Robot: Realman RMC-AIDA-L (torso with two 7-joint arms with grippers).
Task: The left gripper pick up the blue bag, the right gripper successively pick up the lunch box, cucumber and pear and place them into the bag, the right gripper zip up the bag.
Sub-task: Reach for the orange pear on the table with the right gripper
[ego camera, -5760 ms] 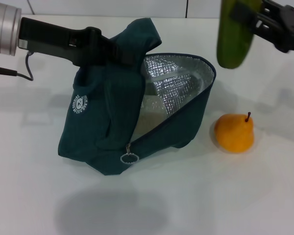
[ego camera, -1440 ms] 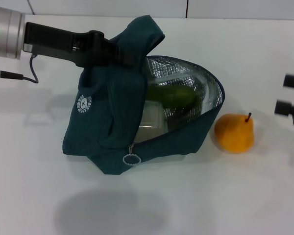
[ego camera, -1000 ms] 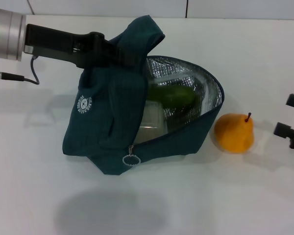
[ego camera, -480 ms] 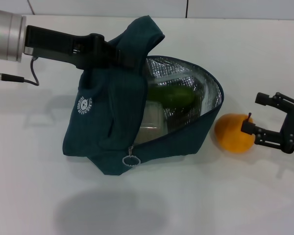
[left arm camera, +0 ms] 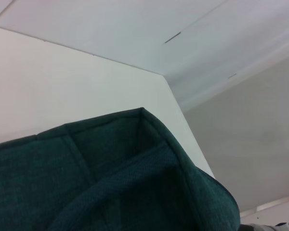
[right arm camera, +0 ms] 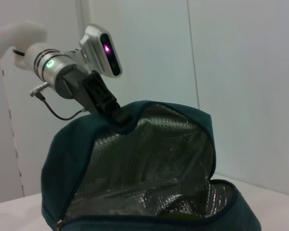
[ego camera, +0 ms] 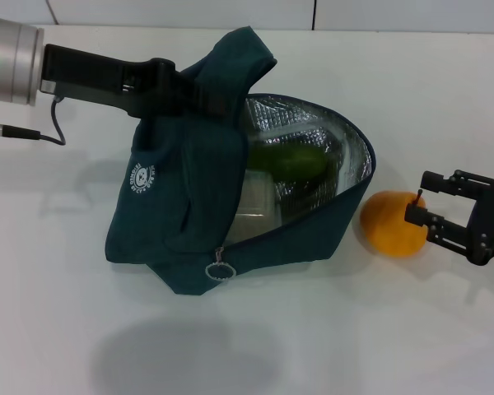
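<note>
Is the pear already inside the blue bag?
No, the pear sits on the table beside the blue bag.

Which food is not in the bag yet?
The pear. It sits on the table beside the blue bag, with the right gripper open around it. The cucumber and lunch box are already inside.

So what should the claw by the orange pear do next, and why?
Probably slide a little closer and close on the pear. The right tool is open with its tips at the pear's side, and the blue bag, held up by the left tool, already holds the cucumber.
</note>
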